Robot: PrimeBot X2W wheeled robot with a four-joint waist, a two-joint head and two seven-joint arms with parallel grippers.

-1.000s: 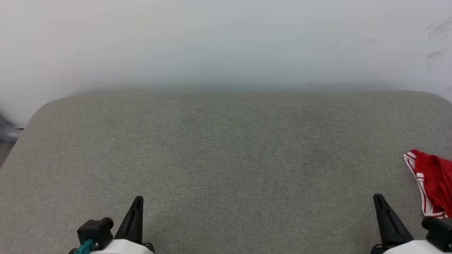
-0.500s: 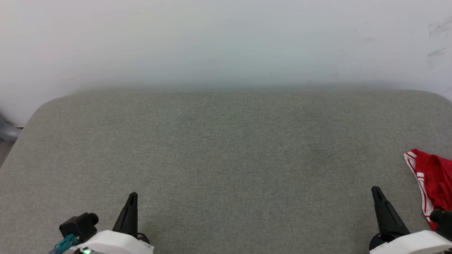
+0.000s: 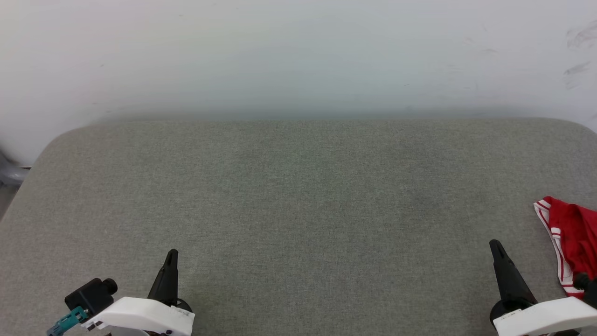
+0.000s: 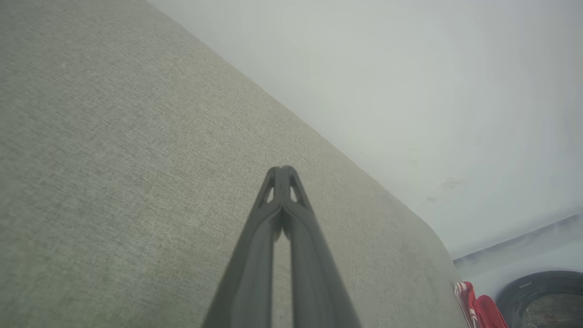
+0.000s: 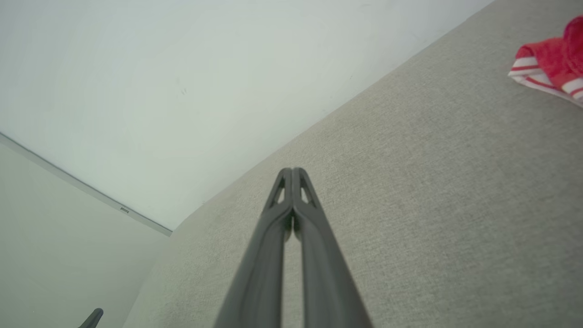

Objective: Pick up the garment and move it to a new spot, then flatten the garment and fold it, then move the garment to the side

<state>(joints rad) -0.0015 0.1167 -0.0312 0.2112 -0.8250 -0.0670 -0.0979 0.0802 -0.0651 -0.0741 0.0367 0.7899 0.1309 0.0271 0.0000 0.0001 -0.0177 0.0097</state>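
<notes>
Garment: crumpled red jersey with white-striped trim (image 3: 571,233), at the grey fabric tabletop's (image 3: 298,196) right edge.
Nearer: right claw (image 3: 495,246), jersey just to its right.
Claws: both closed, empty; left claw (image 3: 171,255) well apart.

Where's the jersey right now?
Head view: the garment lies bunched on the right side of the grey cushion, cut off by the frame edge, just right of the shut right gripper.

White wrists (image 3: 140,317), slim black fingers (image 3: 168,280), teal connector (image 3: 64,322)
</notes>
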